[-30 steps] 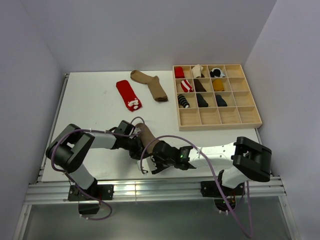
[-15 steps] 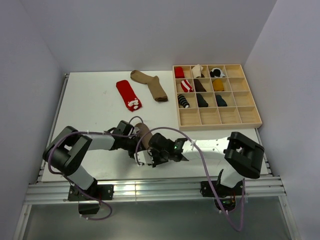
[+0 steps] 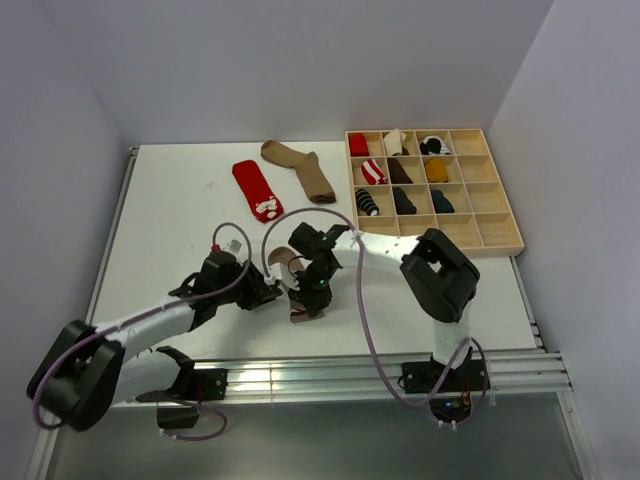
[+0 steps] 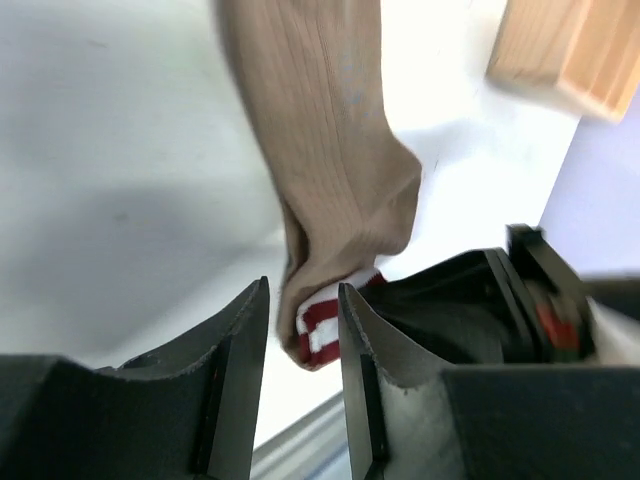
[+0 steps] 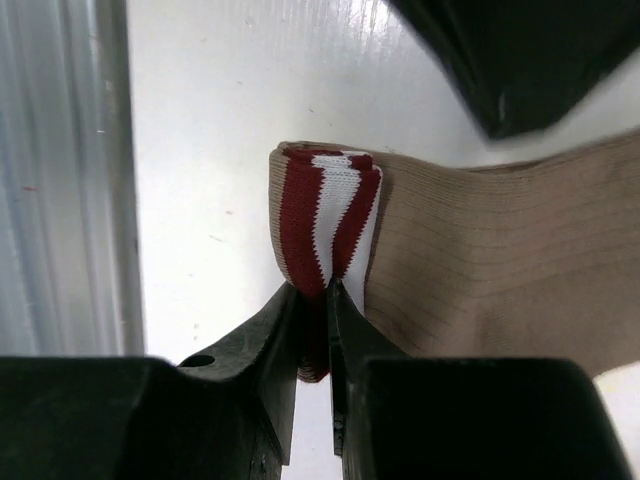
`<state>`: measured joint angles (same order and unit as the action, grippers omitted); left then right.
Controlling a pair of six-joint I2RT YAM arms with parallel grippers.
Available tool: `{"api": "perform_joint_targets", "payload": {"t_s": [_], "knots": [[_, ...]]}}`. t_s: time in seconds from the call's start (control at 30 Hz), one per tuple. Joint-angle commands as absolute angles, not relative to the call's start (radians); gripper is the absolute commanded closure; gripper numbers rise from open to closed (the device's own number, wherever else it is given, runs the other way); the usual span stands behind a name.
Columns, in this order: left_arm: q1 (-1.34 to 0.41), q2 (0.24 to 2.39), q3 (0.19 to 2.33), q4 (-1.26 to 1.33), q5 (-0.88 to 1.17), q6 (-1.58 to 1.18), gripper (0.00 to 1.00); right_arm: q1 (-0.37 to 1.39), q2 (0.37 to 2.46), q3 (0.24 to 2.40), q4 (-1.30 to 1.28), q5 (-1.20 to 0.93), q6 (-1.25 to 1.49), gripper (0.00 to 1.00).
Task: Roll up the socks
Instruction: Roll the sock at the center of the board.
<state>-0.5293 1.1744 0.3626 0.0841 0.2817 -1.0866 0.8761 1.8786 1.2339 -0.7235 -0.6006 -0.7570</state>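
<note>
One ribbed tan sock [image 5: 480, 260] — maroon-white cuff [image 5: 325, 215] folded — lies near-to-far, cuff nearest; right gripper [image 5: 312, 300] pinches cuff, left gripper [image 4: 302, 300] spread.

a robot lab test cell: plain white walls [image 3: 300, 60] box in a white table [image 3: 170, 230] on an aluminium rail frame [image 3: 320, 382].

Three socks [image 3: 257, 190] [image 3: 300, 170] [image 3: 284, 266] loose, maybe nine rolls [image 3: 403, 201], one tray [image 3: 440, 251].

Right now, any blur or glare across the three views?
Left wrist: tan sock and wooden tray soft, motion-smeared. Right wrist: striped cuff crisp, left margin streaked. Top external: sharp overall, glare on the front rail.
</note>
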Motion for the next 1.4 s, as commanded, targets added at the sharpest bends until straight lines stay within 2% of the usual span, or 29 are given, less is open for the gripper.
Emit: {"api": "perform_joint_targets", "payload": {"t_s": [0.0, 0.23, 0.4, 0.5, 0.67, 0.77, 0.93, 1.37], "knots": [[-0.523, 1.021, 0.282, 0.135, 0.118, -1.115, 0.62, 0.841, 1.974, 1.331, -0.932, -0.727, -0.775, 0.82], [-0.540, 0.691, 0.196, 0.092, 0.006, -1.031, 0.63, 0.761, 2.178, 1.557, -1.164, -0.873, -0.814, 0.82], [-0.609, 0.615, 0.167, 0.133, -0.064, -0.954, 0.62, 0.703, 2.293, 1.667, -1.294, -0.960, -0.851, 0.82], [-0.690, 0.655, 0.190, 0.173, -0.123, -0.897, 0.62, 0.687, 2.322, 1.689, -1.304, -0.954, -0.836, 0.83], [-0.828, 0.857, 0.305, 0.221, -0.135, -0.763, 0.64, 0.684, 2.350, 1.697, -1.285, -0.930, -0.795, 0.83], [-0.865, 0.962, 0.334, 0.267, -0.123, -0.729, 0.61, 0.684, 2.367, 1.712, -1.292, -0.936, -0.790, 0.83], [-0.894, 1.090, 0.371, 0.324, -0.103, -0.667, 0.59, 0.681, 2.393, 1.730, -1.324, -0.951, -0.799, 0.83], [-0.910, 1.250, 0.371, 0.469, 0.040, -0.635, 0.57, 0.654, 2.421, 1.753, -1.336, -0.966, -0.769, 0.83]]}}
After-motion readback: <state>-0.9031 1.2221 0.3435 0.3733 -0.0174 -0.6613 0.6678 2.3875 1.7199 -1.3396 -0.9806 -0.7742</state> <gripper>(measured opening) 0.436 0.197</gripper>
